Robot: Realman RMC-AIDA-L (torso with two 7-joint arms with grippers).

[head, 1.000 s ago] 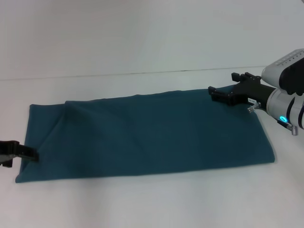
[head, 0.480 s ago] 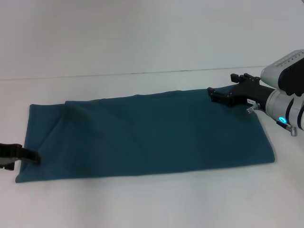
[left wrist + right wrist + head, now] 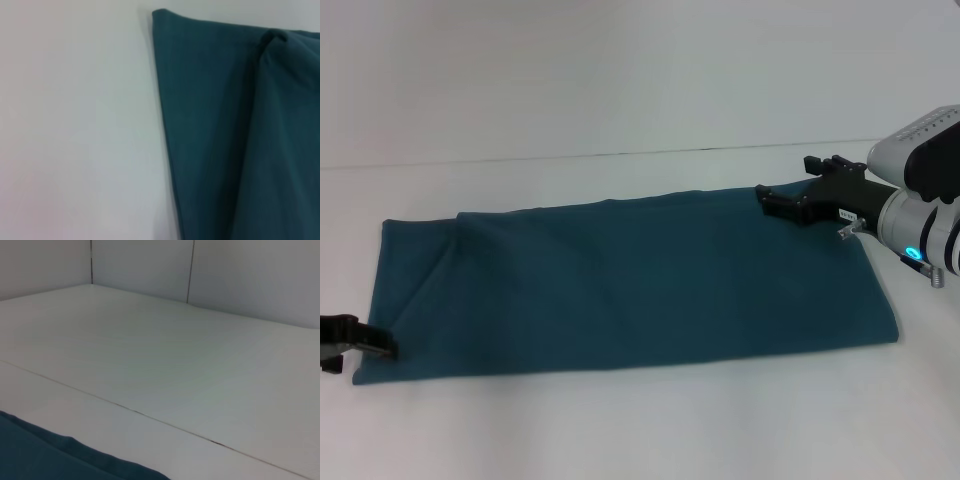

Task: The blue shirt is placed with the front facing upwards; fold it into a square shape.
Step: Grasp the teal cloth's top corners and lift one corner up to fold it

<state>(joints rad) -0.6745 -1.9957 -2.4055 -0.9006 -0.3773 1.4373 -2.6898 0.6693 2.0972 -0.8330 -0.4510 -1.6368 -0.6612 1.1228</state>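
The blue shirt (image 3: 620, 285) lies folded into a long flat band across the white table (image 3: 620, 90), with no lettering showing. A slanting crease runs through its left end. My left gripper (image 3: 365, 343) sits at the shirt's near-left corner, mostly cut off by the picture's edge. The left wrist view shows a corner of the shirt (image 3: 225, 125) with a raised fold. My right gripper (image 3: 788, 182) hovers open over the shirt's far-right corner with nothing between its fingers. The right wrist view catches only a strip of the shirt's edge (image 3: 50, 460).
A thin seam (image 3: 620, 154) runs across the table behind the shirt. Bare white tabletop (image 3: 650, 430) lies in front of the shirt. A wall with panel joints (image 3: 190, 270) stands beyond the table.
My left gripper has slid along the shirt's left end toward the near-left corner. The right gripper has stayed still. The shirt has not moved.
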